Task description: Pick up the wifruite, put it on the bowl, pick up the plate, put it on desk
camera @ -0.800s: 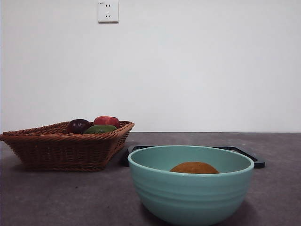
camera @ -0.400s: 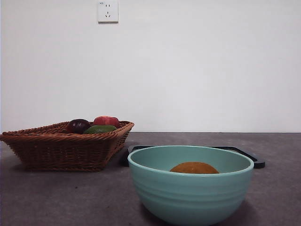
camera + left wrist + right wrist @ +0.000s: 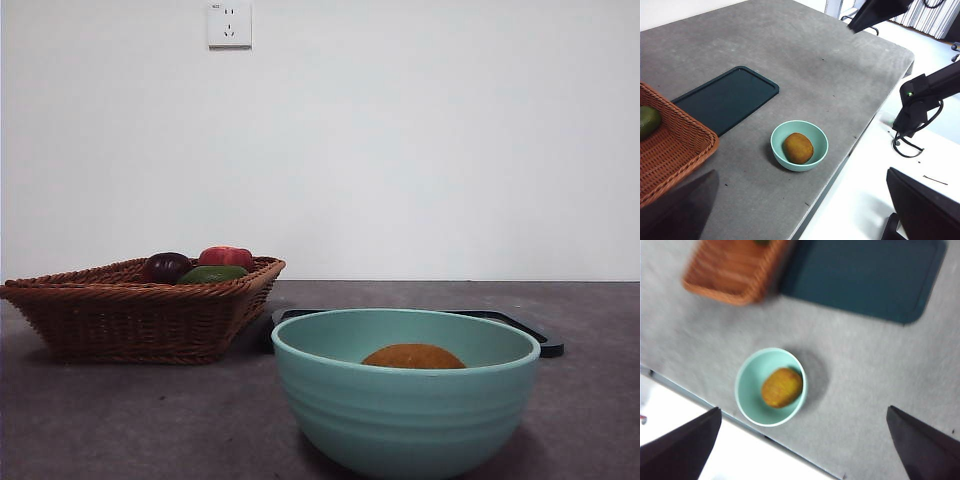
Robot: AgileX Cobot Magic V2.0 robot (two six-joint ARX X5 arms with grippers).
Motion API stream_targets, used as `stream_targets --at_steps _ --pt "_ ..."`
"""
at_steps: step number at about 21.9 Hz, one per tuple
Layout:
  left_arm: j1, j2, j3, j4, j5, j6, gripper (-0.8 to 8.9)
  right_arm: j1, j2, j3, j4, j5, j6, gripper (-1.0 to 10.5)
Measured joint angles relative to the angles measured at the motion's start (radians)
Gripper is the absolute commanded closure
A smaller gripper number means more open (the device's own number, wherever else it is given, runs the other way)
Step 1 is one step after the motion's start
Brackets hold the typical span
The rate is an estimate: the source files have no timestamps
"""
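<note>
The orange-brown wifruite (image 3: 413, 357) (image 3: 798, 148) (image 3: 782, 387) lies inside the mint-green bowl (image 3: 405, 420) (image 3: 780, 153) (image 3: 747, 390), near the front edge of the grey desk (image 3: 150, 420) (image 3: 840, 75). Both arms hang high above the desk and do not show in the front view. My left gripper (image 3: 801, 171) is open and empty, well above the bowl. My right gripper (image 3: 804, 408) is open too, looking down at a slant on the bowl, its picture blurred. The plate shows in every view.
A brown wicker basket (image 3: 130, 310) (image 3: 670, 145) (image 3: 735, 270) with green, red and dark fruit stands at the left. The plate, a flat black tray (image 3: 530, 335) (image 3: 725, 97) (image 3: 865, 275), lies behind the bowl. The desk's edge runs close to the bowl.
</note>
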Motion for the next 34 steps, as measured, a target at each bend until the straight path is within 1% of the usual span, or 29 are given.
stream_targets --at_steps 4,10,14,23,25,28,30,32,34 --pt "0.000 0.000 0.000 0.000 0.000 0.000 2.51 0.045 0.136 0.000 0.003 0.011 -0.001 3.6" --pt "0.000 0.000 0.000 0.000 0.000 0.000 2.51 0.138 0.335 0.000 0.006 0.135 -0.005 3.6" --pt "0.000 0.000 0.000 0.000 0.000 0.000 2.51 0.174 0.460 0.000 0.008 0.178 -0.020 3.6" --pt "0.000 0.000 0.000 0.000 0.000 0.000 2.51 0.213 0.687 0.000 0.053 0.179 -0.056 3.6" --pt "0.000 0.000 0.000 0.000 0.000 0.000 2.51 0.218 0.721 0.000 0.063 0.179 -0.070 3.8" --pt "0.000 0.000 0.000 0.000 0.000 0.000 2.51 0.218 0.762 0.000 0.077 0.173 -0.079 3.8" --pt "0.000 0.000 0.000 0.000 0.000 0.000 2.51 0.218 0.775 -0.001 0.081 0.156 -0.079 3.8" --pt "0.000 0.000 0.000 0.000 0.000 0.000 2.51 0.219 0.784 -0.005 0.105 0.151 -0.079 4.1" --pt "0.000 0.000 0.000 0.000 0.000 0.000 2.51 0.224 0.794 -0.011 0.127 0.129 -0.079 4.9"
